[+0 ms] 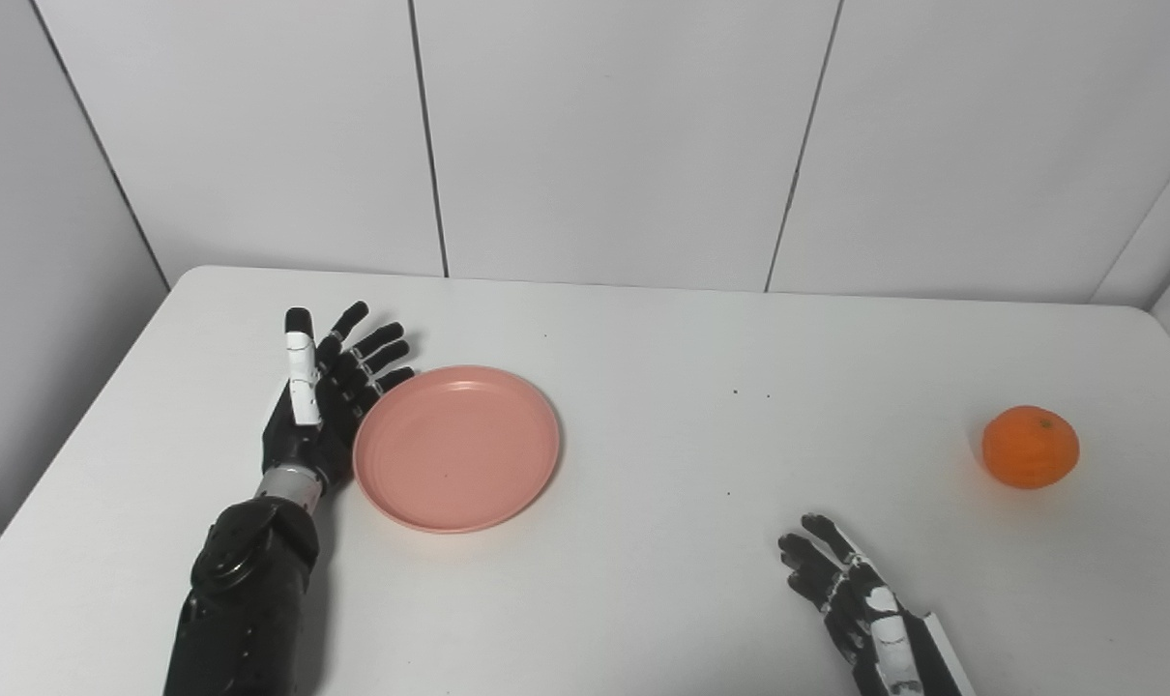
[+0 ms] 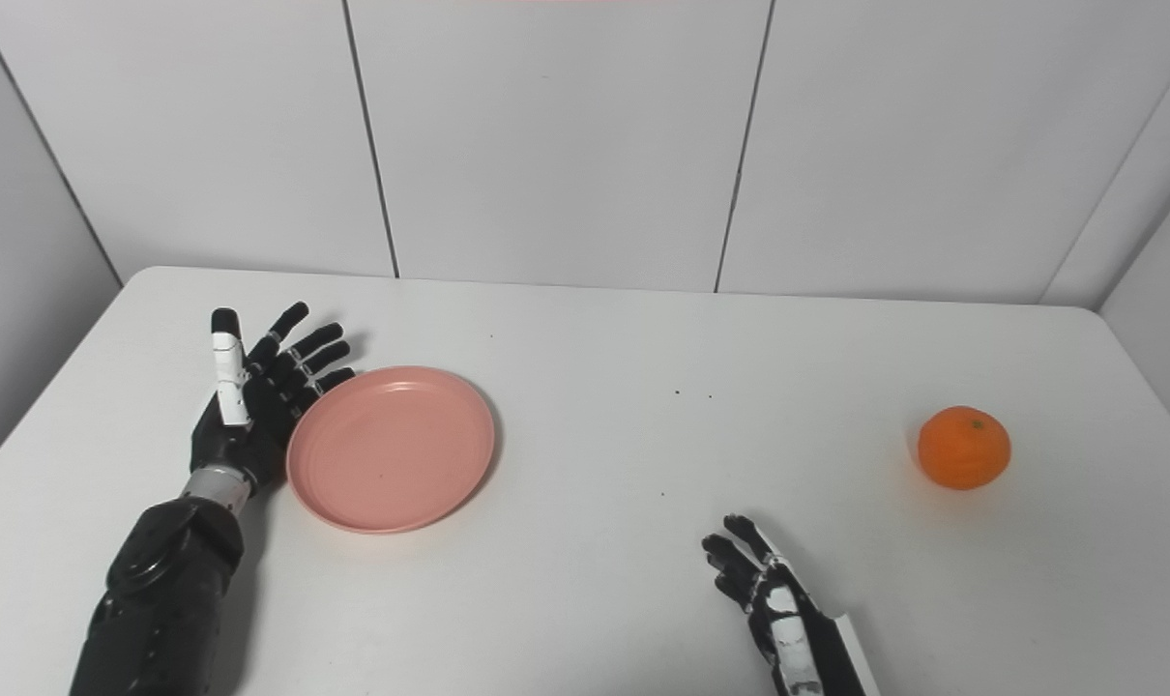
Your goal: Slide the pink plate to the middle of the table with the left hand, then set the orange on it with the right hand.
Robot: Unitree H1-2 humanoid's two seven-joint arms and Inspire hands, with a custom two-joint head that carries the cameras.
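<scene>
Nearest me, right hand [image 1: 861,604] rests spread and empty, well short of the orange [image 1: 1030,447]. Left hand [image 1: 329,391] stands flat-fingered against the plate [image 1: 456,448], left of centre. I judge the plate light and slick: shove its rim, then cup the firm, rolling fruit.

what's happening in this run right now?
The left hand is open, its palm against the left edge of the pink plate, set to push it toward the table's middle. The orange sits untouched at the far right. The right hand waits open near the front edge, holding nothing.
</scene>
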